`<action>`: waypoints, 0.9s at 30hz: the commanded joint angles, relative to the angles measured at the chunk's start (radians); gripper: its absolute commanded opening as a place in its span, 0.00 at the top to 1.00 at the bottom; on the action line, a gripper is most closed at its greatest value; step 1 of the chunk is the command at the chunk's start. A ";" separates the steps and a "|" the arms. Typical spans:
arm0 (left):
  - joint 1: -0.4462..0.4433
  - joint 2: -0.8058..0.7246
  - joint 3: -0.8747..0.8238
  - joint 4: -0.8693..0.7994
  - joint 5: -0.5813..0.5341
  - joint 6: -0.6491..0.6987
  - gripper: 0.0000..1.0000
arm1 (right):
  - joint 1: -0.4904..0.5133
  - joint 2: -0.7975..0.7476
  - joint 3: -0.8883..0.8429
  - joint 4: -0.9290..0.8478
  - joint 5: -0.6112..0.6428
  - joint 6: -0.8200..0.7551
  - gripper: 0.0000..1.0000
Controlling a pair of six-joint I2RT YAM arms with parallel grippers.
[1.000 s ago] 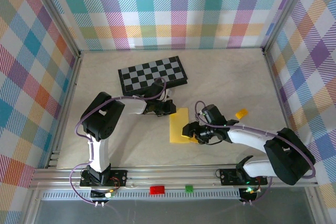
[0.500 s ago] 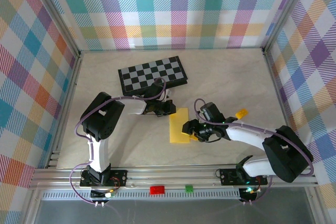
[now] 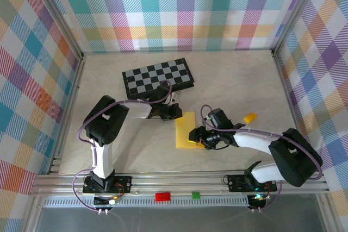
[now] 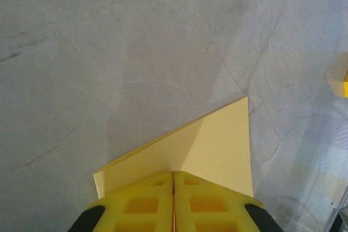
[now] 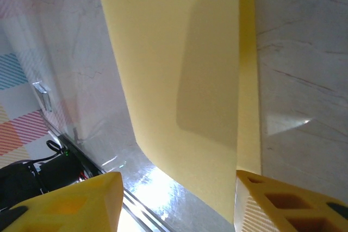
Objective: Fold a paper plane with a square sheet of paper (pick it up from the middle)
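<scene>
The square sheet of paper [image 3: 184, 127] lies folded into a narrow yellow rectangle on the table's middle; no pointed dart shape shows. My left gripper [image 3: 174, 112] is at its far left corner. In the left wrist view that gripper [image 4: 174, 180] is shut, its tips resting on the paper [image 4: 217, 145]. My right gripper [image 3: 196, 136] sits at the paper's near right edge. It stands open [image 5: 176, 202], and a curled-up flap of the paper [image 5: 179, 52] rises between its spread fingers [image 5: 283, 202] without being pinched.
A black-and-grey chessboard [image 3: 157, 75] lies behind the left gripper. A small orange-yellow block [image 3: 249, 117] sits just behind the right arm and appears at the edge of the left wrist view [image 4: 342, 80]. Checked walls enclose the table.
The right gripper nudged slightly up-left along the paper's right edge, then back a little. The left gripper and the paper have stayed put.
</scene>
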 commanded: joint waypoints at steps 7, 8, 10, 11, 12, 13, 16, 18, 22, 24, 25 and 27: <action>0.010 0.009 -0.043 -0.080 0.016 -0.021 0.91 | -0.026 0.069 0.058 0.107 -0.028 -0.038 0.47; 0.010 0.009 -0.043 -0.078 0.019 -0.023 0.91 | -0.038 0.087 0.058 0.135 -0.046 -0.038 0.47; 0.010 0.010 -0.044 -0.076 0.021 -0.022 0.91 | -0.060 0.121 0.060 0.189 -0.085 -0.037 0.49; 0.010 0.009 -0.044 -0.075 0.023 -0.024 0.91 | -0.074 0.138 0.062 0.208 -0.103 -0.036 0.50; 0.010 0.011 -0.044 -0.076 0.023 -0.024 0.91 | -0.085 0.154 0.068 0.219 -0.121 -0.041 0.52; 0.011 0.010 -0.044 -0.074 0.024 -0.024 0.91 | -0.093 0.165 0.074 0.223 -0.130 -0.049 0.53; 0.010 0.010 -0.047 -0.069 0.026 -0.028 0.91 | -0.117 0.200 0.086 0.227 -0.146 -0.078 0.58; 0.010 0.012 -0.047 -0.067 0.029 -0.031 0.91 | -0.138 0.224 0.083 0.257 -0.177 -0.082 0.64; 0.010 0.013 -0.044 -0.063 0.033 -0.035 0.91 | -0.172 0.252 0.068 0.304 -0.213 -0.084 0.68; 0.010 0.015 -0.043 -0.061 0.035 -0.038 0.91 | -0.184 0.273 0.063 0.331 -0.238 -0.086 0.73; 0.010 0.015 -0.043 -0.061 0.036 -0.039 0.91 | -0.188 0.283 0.063 0.337 -0.246 -0.087 0.75; 0.010 0.016 -0.039 -0.060 0.041 -0.040 0.90 | -0.195 0.301 0.061 0.350 -0.259 -0.090 0.77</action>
